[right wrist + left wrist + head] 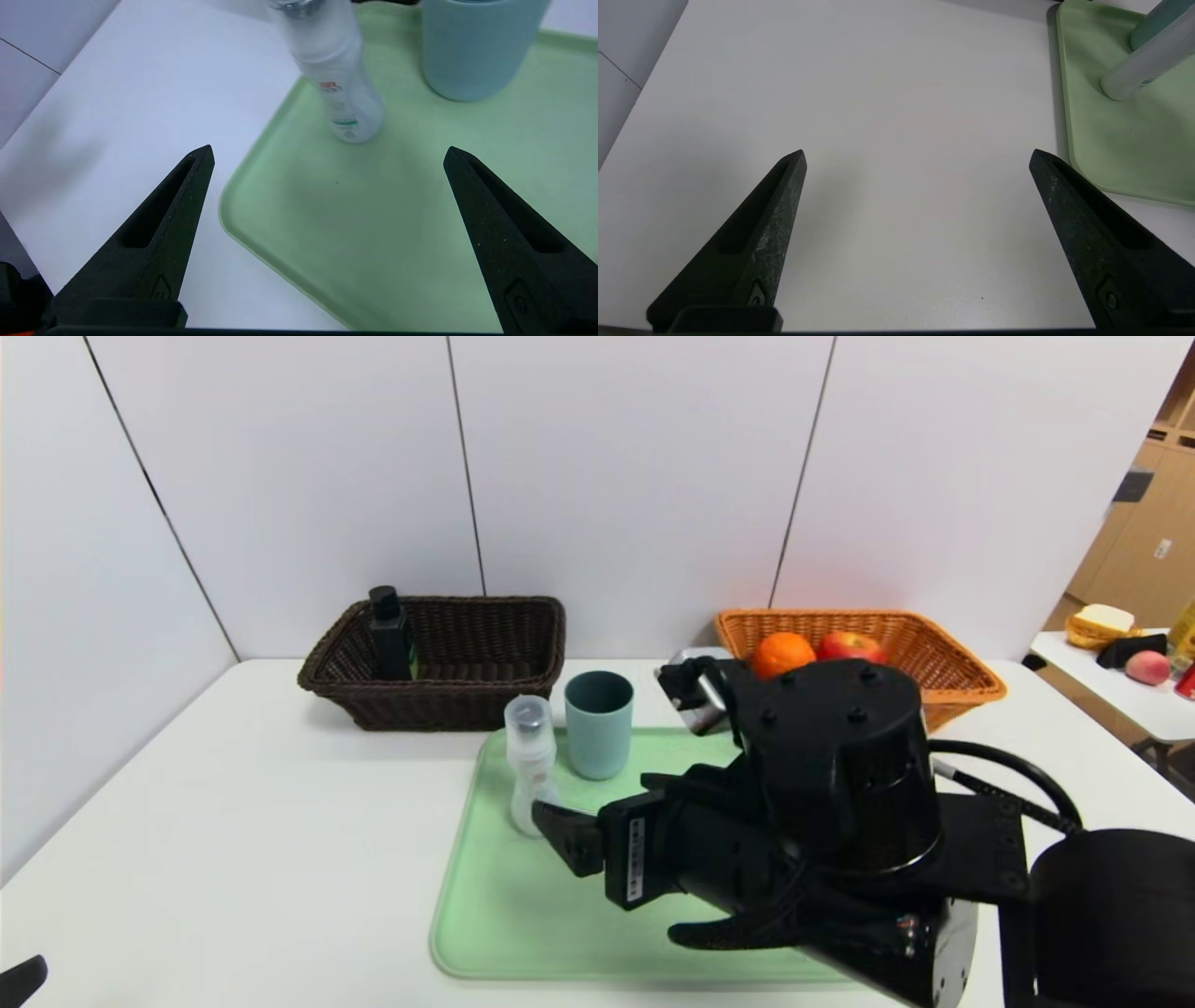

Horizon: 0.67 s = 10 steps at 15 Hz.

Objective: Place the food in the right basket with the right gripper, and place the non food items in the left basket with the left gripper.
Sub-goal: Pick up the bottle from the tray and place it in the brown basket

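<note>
Right gripper (327, 154): jaws wide, empty, over the tray's (523, 915) left part.
Left gripper (917, 156): jaws wide, empty, over the table's (233, 859) near left corner.
Clear bottle (530, 765), teal cup (598, 723): upright, tray's far-left corner.
Black bottle (389, 633): in brown basket (467, 695), far edge.
Orange (782, 653), apple (850, 645): in orange-tan basket (962, 677), far right.

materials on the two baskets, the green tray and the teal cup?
Dark brown basket: woven wicker or rattan-look strands, matte; the weave shows on its walls. Orange basket: same weave, lighter and slightly glossier. Green tray: likely moulded plastic or silicone, one smooth piece with a rounded raised lip, soft sheen. Teal cup: looks like matte plastic, opaque, with thin even walls; ceramic can't be ruled out.
</note>
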{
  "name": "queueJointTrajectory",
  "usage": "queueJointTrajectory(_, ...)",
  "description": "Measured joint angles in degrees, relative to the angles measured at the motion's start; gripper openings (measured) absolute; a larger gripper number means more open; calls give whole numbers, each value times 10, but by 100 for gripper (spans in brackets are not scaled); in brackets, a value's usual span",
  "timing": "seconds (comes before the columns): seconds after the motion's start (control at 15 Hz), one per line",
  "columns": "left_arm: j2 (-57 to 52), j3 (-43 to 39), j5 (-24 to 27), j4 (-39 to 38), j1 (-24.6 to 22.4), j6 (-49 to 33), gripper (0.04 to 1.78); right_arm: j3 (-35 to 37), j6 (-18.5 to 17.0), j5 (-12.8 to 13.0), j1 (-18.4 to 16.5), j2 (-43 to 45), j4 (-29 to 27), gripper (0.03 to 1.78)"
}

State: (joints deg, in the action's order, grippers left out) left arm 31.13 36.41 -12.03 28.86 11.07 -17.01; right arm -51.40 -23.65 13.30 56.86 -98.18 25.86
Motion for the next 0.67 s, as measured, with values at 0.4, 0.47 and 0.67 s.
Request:
queueJointTrajectory(0.4,0,0,0,0,0,0,169,81,91,33,27,-67,207,169)
queueJointTrajectory(0.47,0,0,-1,2,0,0,169,96,110,33,30,-75,227,169)
queueJointTrajectory(0.67,0,0,-1,4,0,1,169,123,155,33,34,-104,302,169)
